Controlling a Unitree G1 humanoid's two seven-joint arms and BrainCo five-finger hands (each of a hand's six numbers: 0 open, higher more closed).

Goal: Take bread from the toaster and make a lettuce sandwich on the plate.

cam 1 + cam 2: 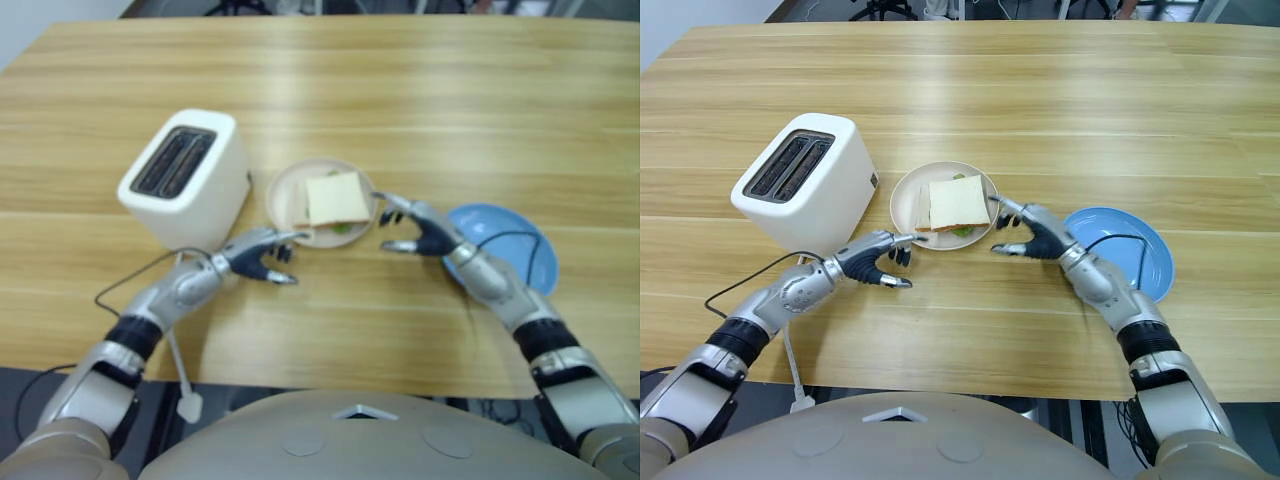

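At frame centre, a square white-bread sandwich [959, 203] is seen on the beige plate [906, 196], with green lettuce [963, 231] showing beneath. The left hand [870, 260] and right hand [1042, 236] are held half-open and empty.

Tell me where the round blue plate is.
The round blue plate lies right of centre on the wooden table, under the right forearm, beside the beige sandwich plate.

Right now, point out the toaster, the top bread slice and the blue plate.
toaster [837, 198], right eye view, on its white side wall.
top bread slice [958, 203], right eye view, on the middle of its upper face.
blue plate [1118, 218], right eye view, on a bare part near the far rim.
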